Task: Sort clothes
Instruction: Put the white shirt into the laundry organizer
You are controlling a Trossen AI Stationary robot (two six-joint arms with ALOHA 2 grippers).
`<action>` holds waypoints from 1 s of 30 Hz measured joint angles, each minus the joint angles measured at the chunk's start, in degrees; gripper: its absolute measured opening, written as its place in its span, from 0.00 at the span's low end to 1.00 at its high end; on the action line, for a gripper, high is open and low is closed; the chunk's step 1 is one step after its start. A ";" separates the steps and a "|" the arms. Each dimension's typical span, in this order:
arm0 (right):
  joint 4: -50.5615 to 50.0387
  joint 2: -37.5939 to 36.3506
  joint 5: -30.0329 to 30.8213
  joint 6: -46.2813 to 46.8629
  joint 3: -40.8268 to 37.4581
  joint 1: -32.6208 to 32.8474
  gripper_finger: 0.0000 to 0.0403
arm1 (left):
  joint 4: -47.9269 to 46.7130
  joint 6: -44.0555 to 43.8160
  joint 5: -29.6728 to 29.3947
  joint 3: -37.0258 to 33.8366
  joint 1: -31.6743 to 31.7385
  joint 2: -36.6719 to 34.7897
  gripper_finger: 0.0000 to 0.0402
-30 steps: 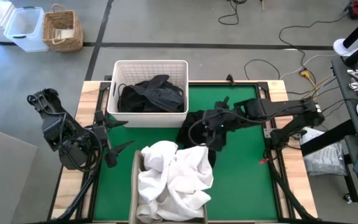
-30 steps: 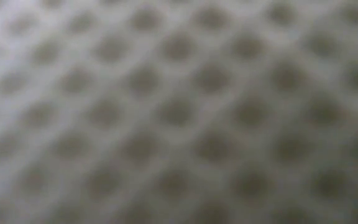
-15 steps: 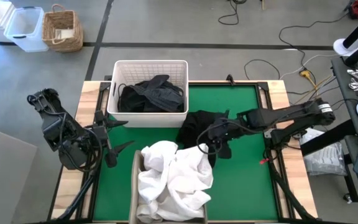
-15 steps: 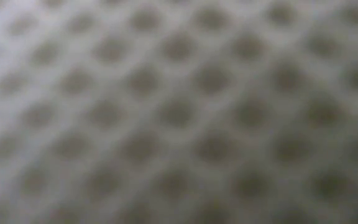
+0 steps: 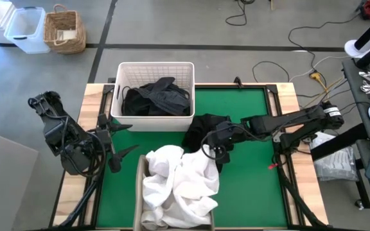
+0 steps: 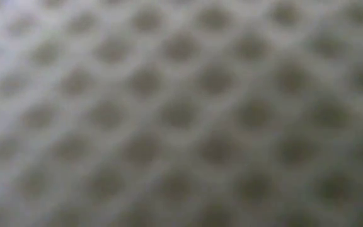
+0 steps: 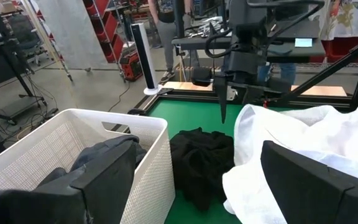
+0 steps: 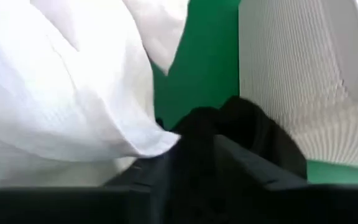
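Right gripper (image 5: 214, 149) down on black garment (image 5: 205, 128), closure unclear

High view: even, bright overhead light, soft short shadows under the white basket (image 5: 156, 69), sharp throughout. White clothes (image 5: 178, 183) at 6 o'clock nearly blown out, folds faint. Low view: wholly out of focus, a grey mesh pattern filling the frame (nothing else legible). Left wrist view: bright room light, background crisp, near fingers (image 7: 92, 186) dark and soft. Right wrist view: close, blurred, white fabric (image 8: 61, 81) glaring.
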 joint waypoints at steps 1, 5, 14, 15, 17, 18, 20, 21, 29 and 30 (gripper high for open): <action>0.58 0.00 -0.02 -0.64 0.00 0.00 0.24 | 0.00 -0.02 0.00 0.00 0.00 0.00 0.80; 2.64 -0.47 -0.10 -3.48 0.00 0.00 0.05 | 0.01 -0.02 0.00 0.00 0.00 0.00 0.80; 17.91 -1.89 -5.03 -8.50 0.00 0.00 0.02 | 0.00 -0.04 -0.04 0.00 0.22 0.00 0.80; 18.71 -1.95 -5.60 -8.71 0.20 0.00 0.02 | 0.01 -0.04 -0.04 0.00 0.22 0.00 0.80; 16.54 -1.97 -5.59 -9.03 1.65 0.02 0.02 | 0.00 -0.07 -0.04 0.00 0.22 0.00 0.80; 13.40 -2.09 -5.53 -9.43 2.61 0.00 0.02 | 0.00 -0.21 -0.04 0.00 0.22 0.00 0.80; 4.28 -2.36 -5.34 -10.79 4.45 0.00 0.03 | 0.00 -0.45 0.00 0.00 0.22 0.00 0.80; -0.28 -2.38 -5.12 -10.65 5.29 0.08 0.03 | 0.00 -0.46 0.00 0.00 0.22 0.00 0.80; -15.57 -3.71 -4.62 -3.17 7.19 1.18 0.24 | -0.02 -0.48 0.00 0.00 0.24 0.00 0.80; -15.49 -3.74 -4.56 -4.36 7.15 1.45 0.28 | -0.03 -0.52 0.00 -0.02 0.28 0.00 0.80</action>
